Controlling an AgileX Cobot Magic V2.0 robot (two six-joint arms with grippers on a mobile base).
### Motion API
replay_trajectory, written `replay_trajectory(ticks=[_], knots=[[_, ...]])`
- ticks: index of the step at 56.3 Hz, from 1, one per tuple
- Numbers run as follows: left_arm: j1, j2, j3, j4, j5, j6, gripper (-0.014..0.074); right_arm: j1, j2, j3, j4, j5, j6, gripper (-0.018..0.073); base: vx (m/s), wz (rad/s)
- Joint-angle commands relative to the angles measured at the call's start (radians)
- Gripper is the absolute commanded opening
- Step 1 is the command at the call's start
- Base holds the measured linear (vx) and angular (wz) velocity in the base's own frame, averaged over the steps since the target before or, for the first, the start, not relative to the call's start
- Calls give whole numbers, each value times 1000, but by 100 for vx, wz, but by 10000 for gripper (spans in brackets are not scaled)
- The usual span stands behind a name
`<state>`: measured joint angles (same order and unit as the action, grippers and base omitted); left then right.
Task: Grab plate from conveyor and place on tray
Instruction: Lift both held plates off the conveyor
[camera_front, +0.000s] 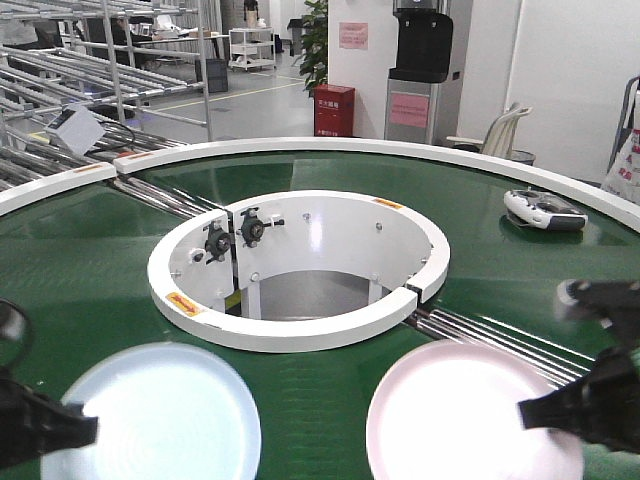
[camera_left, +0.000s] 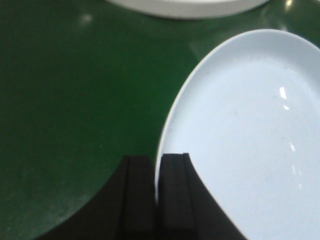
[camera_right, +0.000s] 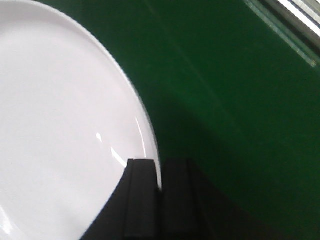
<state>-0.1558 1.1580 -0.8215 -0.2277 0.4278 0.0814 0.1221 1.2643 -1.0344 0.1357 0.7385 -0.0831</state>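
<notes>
Two plates are held up above the green belt of the conveyor (camera_front: 90, 260), in front of its round central opening. A pale blue plate (camera_front: 160, 415) is at the lower left. My left gripper (camera_front: 92, 430) is shut on its left rim; in the left wrist view the rim of the blue plate (camera_left: 250, 140) runs between the closed fingers of that gripper (camera_left: 157, 159). A pinkish-white plate (camera_front: 465, 415) is at the lower right. My right gripper (camera_front: 524, 408) is shut on its right rim, and the right wrist view shows this plate (camera_right: 60, 125) pinched by the gripper (camera_right: 159, 162). The tray is out of view.
A grey-and-white handheld device (camera_front: 543, 210) rests on the belt at the far right. Steel rollers (camera_front: 500, 335) cross the belt right of the white-walled central opening (camera_front: 330, 240). Beyond the outer white rim (camera_front: 300, 148) stand racks, a red cabinet and a water dispenser.
</notes>
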Motion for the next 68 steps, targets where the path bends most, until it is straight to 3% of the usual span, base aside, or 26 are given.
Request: replay_trajectory(ticks=[1, 20, 68], knots=[[-5, -133, -23, -15, -64, -2, -7, -1, -141, -25, 10, -26, -10, -13, 0, 0], [-5, -411, -23, -15, -37, -4, -6, -1, -437, -25, -2, 42, 0, -12, 0, 0], [-5, -418, -23, -16, -51, -6, -6, -1, -442, -25, 9, 36, 5, -9, 0, 0]])
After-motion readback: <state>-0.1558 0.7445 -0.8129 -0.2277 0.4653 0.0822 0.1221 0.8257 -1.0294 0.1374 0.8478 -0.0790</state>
